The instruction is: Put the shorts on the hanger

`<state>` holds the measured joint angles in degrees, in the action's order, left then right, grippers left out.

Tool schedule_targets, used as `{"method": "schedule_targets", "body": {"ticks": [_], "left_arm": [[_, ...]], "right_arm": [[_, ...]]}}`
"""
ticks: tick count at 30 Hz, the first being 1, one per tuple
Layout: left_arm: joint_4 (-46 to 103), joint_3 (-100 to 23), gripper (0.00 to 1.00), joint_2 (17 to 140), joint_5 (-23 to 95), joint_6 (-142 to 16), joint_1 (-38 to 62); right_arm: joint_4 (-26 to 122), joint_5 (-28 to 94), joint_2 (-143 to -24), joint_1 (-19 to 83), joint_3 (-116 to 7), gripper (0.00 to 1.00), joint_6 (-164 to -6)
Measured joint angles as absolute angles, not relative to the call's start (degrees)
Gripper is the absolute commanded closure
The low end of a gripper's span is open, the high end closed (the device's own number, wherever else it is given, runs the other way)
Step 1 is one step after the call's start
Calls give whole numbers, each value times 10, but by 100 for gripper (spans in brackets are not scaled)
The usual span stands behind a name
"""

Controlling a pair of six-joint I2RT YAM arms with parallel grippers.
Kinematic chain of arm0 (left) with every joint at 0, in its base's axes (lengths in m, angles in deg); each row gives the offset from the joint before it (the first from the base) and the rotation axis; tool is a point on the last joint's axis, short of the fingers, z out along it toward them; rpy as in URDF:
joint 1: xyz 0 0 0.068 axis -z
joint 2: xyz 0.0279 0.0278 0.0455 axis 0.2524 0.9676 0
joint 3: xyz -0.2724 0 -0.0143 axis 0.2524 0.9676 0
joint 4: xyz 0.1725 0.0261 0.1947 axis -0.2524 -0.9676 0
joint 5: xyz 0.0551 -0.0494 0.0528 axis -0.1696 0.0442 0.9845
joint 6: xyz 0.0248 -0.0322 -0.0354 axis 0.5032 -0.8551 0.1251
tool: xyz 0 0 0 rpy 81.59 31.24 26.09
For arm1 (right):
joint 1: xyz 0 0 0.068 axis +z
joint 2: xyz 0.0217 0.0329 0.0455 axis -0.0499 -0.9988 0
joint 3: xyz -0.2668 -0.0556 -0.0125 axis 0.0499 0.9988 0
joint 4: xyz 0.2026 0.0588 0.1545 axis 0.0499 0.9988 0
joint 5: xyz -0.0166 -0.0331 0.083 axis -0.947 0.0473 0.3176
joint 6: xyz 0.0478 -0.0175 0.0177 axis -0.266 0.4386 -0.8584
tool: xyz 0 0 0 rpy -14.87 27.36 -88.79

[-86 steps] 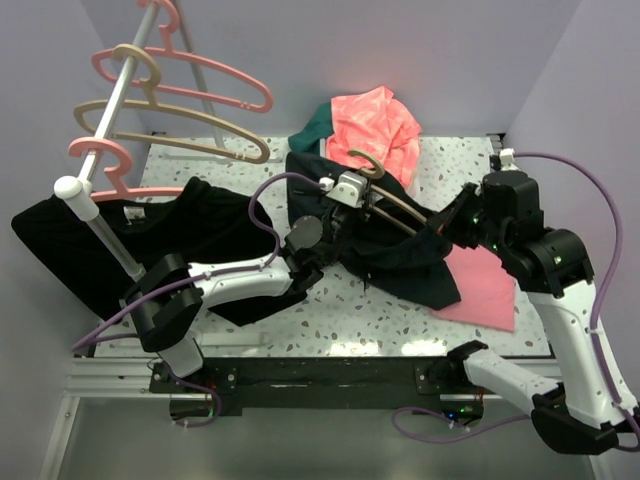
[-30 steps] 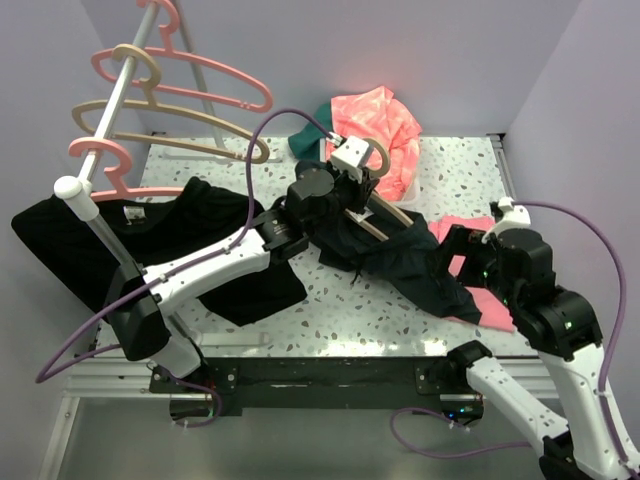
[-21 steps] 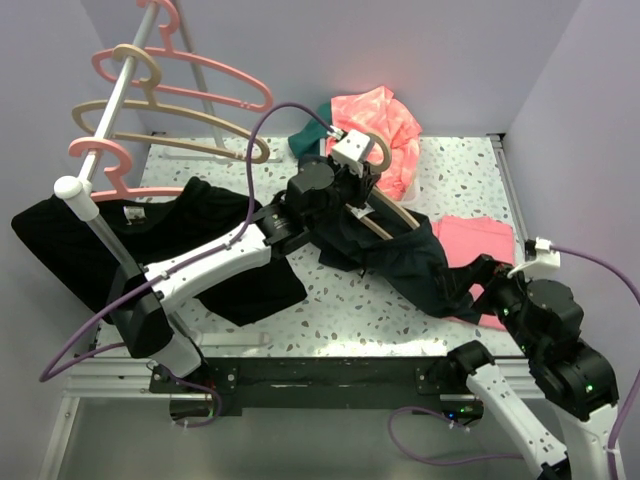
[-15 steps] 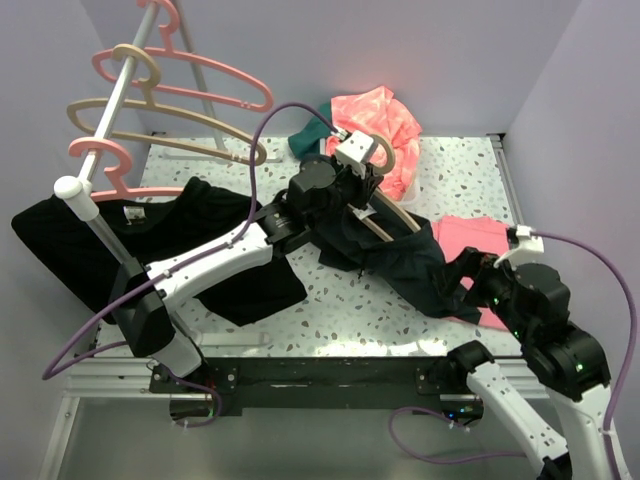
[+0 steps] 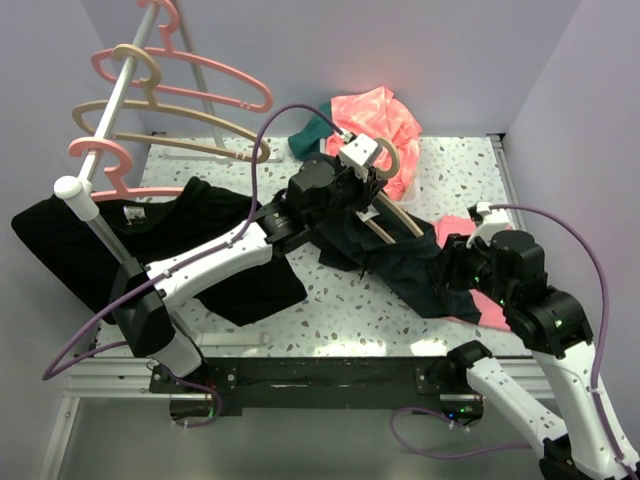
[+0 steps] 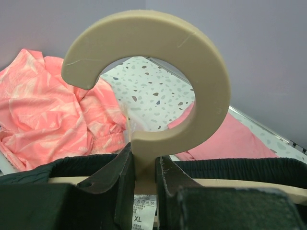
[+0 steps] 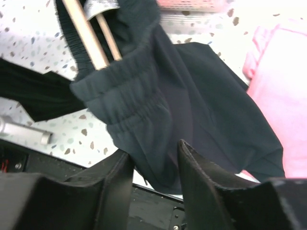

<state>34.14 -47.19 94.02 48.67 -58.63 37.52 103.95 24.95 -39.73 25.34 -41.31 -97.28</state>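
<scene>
Pinching the hanger (image 6: 144, 72) neck firmly in my left gripper (image 6: 144, 160). Shorts (image 7: 192, 110) sag off the hanger's arm: light, limp, slippery. Right gripper (image 7: 153, 163) straddles them below the hanger, jaws part-narrowed, hold unclear. Best purchase: the bunched elastic waistband.

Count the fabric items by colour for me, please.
Black or navy: 2 (T-shirt, shorts)
Pink: 2 (patterned piece, plain piece)
Teal-green: 1 (partly hidden bundle)
Total: 5

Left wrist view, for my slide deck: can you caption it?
Left gripper clamps the tan hanger below its hook, dark shorts on its bar, pink clothes behind.
</scene>
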Motion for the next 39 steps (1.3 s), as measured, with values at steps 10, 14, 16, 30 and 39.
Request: {"method": "schedule_targets", "body": {"ticks": [10, 14, 16, 30, 39], "left_arm": [[348, -471, 100, 940, 478, -586, 383], [350, -471, 100, 940, 482, -586, 392], [349, -471, 100, 940, 484, -586, 394], [342, -490, 30, 937, 481, -601, 400], [343, -471, 18, 847, 415, -635, 408]], "right_arm": [[1008, 310, -451, 253, -436, 64, -945], [989, 312, -450, 253, -428, 69, -940], [982, 314, -449, 253, -420, 76, -935], [969, 331, -427, 257, -411, 100, -905], [974, 318, -425, 256, -413, 100, -896]]}}
